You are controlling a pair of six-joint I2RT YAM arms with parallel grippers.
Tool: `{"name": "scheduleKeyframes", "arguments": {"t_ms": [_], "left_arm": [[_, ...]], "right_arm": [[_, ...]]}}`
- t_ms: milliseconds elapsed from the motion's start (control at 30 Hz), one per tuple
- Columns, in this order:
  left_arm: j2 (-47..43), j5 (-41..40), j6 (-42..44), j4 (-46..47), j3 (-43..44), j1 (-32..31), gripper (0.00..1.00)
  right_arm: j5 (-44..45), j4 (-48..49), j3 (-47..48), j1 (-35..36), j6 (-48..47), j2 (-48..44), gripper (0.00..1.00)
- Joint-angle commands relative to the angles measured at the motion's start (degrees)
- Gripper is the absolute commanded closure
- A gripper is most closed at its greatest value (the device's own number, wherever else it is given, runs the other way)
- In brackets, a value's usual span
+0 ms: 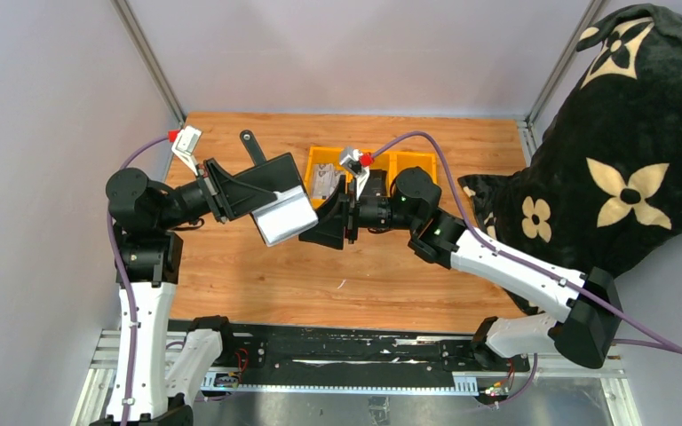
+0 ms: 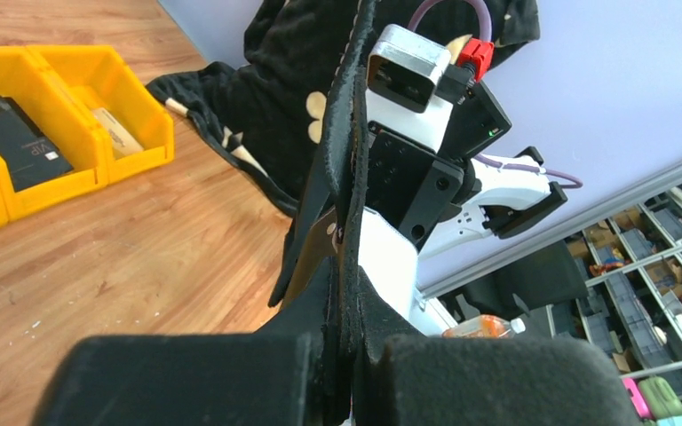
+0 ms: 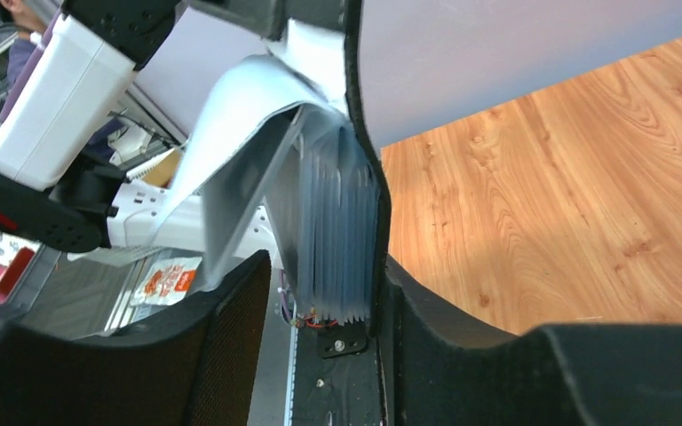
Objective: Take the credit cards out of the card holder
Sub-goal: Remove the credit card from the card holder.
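My left gripper [image 1: 231, 191] is shut on the black card holder [image 1: 262, 177] and holds it open above the table, with its strap tab [image 1: 249, 142] pointing to the back. The pale grey plastic card sleeves fan out of its lower right side. In the left wrist view the holder [image 2: 348, 160] stands edge-on between the shut fingers [image 2: 231, 373]. My right gripper [image 1: 321, 226] is open at the sleeves' right edge. In the right wrist view the sleeve stack [image 3: 337, 222] and the black flap [image 3: 366, 133] sit between its fingers [image 3: 462, 355], the flap against the right finger and a gap on the left.
Yellow bins [image 1: 413, 164] stand at the back of the wooden table [image 1: 337, 284]; in the left wrist view one bin [image 2: 53, 177] holds a chunky black item [image 2: 13, 142] and another a tan item [image 2: 115, 129]. A big black flower-patterned cushion [image 1: 622, 160] fills the right side.
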Motion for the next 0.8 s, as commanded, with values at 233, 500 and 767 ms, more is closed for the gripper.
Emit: {"name": "scheduleKeyframes", "arguments": {"t_ms": [233, 500, 767], "left_arm": [[-2.0, 0.9, 1.4, 1.0, 0.9, -0.1, 1.0], [-2.7, 1.4, 1.3, 1.1, -1.1, 0.0, 1.0], [-3.5, 0.7, 3.4, 0.0, -1.9, 0.0, 1.0]], "right_arm": [[3.4, 6.3, 4.3, -1.5, 10.7, 2.3, 0.43], [0.9, 24.1, 3.9, -1.5, 19.2, 5.8, 0.39], [-3.5, 38.9, 4.4, -1.9, 35.0, 12.5, 0.65]]}}
